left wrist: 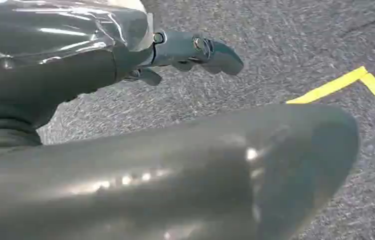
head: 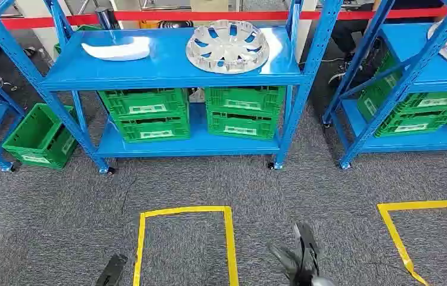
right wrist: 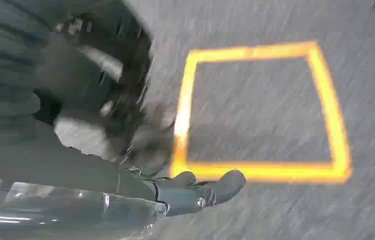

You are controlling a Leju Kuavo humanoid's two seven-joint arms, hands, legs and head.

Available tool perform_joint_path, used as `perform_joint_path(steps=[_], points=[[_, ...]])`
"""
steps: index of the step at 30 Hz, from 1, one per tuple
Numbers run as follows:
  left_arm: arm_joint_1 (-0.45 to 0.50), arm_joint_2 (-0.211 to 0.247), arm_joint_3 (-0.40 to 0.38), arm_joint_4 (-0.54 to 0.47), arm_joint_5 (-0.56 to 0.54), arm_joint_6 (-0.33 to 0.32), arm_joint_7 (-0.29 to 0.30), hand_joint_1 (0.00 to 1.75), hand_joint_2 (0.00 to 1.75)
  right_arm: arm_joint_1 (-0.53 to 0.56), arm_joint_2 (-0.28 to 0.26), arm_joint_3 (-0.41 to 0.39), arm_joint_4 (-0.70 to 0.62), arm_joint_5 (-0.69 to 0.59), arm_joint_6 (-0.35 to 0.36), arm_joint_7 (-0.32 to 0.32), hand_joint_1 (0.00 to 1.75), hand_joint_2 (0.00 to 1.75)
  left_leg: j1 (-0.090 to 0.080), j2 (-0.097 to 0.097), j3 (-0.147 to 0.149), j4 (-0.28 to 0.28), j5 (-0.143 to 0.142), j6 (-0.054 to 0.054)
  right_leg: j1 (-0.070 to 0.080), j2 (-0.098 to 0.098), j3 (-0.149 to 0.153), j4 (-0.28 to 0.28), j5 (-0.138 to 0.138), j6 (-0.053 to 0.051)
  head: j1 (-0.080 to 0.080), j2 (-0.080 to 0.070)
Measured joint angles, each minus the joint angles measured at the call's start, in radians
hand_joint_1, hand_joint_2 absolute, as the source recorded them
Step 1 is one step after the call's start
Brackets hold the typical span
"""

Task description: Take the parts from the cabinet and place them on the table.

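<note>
Left hand (left wrist: 195,52): hangs low over the carpet (head: 209,185), grasping nothing; fingers seem loosely extended.
Right hand (head: 301,259): also low, fingers spread apart, empty.
Hubcap (head: 227,45): flat on the top shelf (head: 167,74), well ahead of and above both sets of fingers.
White part (head: 117,49): same shelf, beyond the left fingers, apart from the hubcap.
Crates (head: 149,113): stacked on the lower shelf, under the parts.
Yellow square (head: 185,238): taped on the carpet between the hands.
Risk: the shelf is far off; reaching from here could fall short, or fingers could catch the uprights (head: 304,89). The hubcap is wide and smooth, so a one-sided grasp may slip.
</note>
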Motion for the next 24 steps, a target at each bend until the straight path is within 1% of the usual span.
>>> perform_joint_path(steps=[3, 5, 6, 7, 10, 19, 23, 24], points=[[-0.003, 0.0, -0.008, 0.0, 0.0, -0.007, -0.001, 0.0, 0.0, -0.001, 0.005, -0.002, -0.086, -0.028, 0.083, -0.002, 0.0, 1.75, 0.0, 0.0, 0.0, 0.0, 0.0, 0.0, 0.0, 0.0, 0.0, 0.0, 0.0, 0.0, 0.0, 0.0], [-0.003, 0.0, -0.012, 0.0, 0.0, -0.01, -0.003, 0.0, 0.0, -0.004, 0.006, -0.002, -0.122, -0.043, 0.119, -0.002, 0.0, 1.75, 0.0, 0.0, 0.0, 0.0, 0.0, 0.0, 0.0, 0.0, 0.0, 0.0, 0.0, 0.0, 0.0, 0.0], [-0.003, 0.0, -0.012, 0.0, 0.0, -0.01, -0.003, 0.0, 0.0, -0.008, 0.013, 0.0, -0.128, -0.048, 0.125, -0.002, 0.0, 1.75, 0.0, 0.0, 0.001, 0.0, 0.0, 0.0, 0.0, 0.0, 0.001, 0.0, 0.0, 0.0, 0.0, 0.0], [-0.003, -0.001, -0.012, 0.0, 0.0, -0.011, -0.004, 0.0, 0.0, -0.002, 0.014, 0.0, -0.151, -0.053, 0.131, 0.001, 0.0, 1.75, 0.0, -0.002, -0.001, 0.0, 0.0, 0.0, 0.0, -0.001, 0.0, 0.0, 0.0, 0.0, 0.0, 0.0], [-0.002, 0.0, -0.019, 0.0, 0.001, -0.013, -0.012, 0.0, 0.0, -0.002, 0.017, 0.002, -0.24, -0.087, 0.187, 0.001, 0.0, 1.75, 0.0, 0.0, -0.001, 0.0, 0.001, 0.0, 0.0, 0.001, -0.001, 0.0, 0.0, 0.0, 0.0, 0.0], [-0.006, -0.001, -0.041, 0.0, 0.014, -0.026, -0.042, 0.0, 0.0, -0.013, 0.031, 0.014, -0.497, -0.19, 0.401, 0.005, 0.0, 1.75, 0.0, 0.0, -0.001, 0.0, 0.001, 0.0, 0.0, 0.0, -0.001, 0.0, 0.0, 0.0, 0.0, 0.0], [-0.007, -0.001, -0.056, 0.0, 0.024, -0.05, -0.055, 0.0, 0.0, -0.019, 0.034, 0.029, -0.62, -0.235, 0.499, 0.006, 0.0, 1.75, 0.0, 0.0, -0.001, 0.0, 0.001, 0.0, 0.0, 0.0, -0.001, 0.0, 0.0, 0.0, 0.0, 0.0], [-0.007, 0.0, -0.059, 0.0, 0.029, -0.057, -0.058, 0.0, 0.0, -0.022, 0.035, 0.033, -0.644, -0.244, 0.519, 0.006, 0.0, 1.75, -0.002, -0.001, -0.003, 0.008, -0.001, 0.002, -0.005, 0.0, -0.001, -0.001, 0.002, 0.004, 0.0, 0.0]])
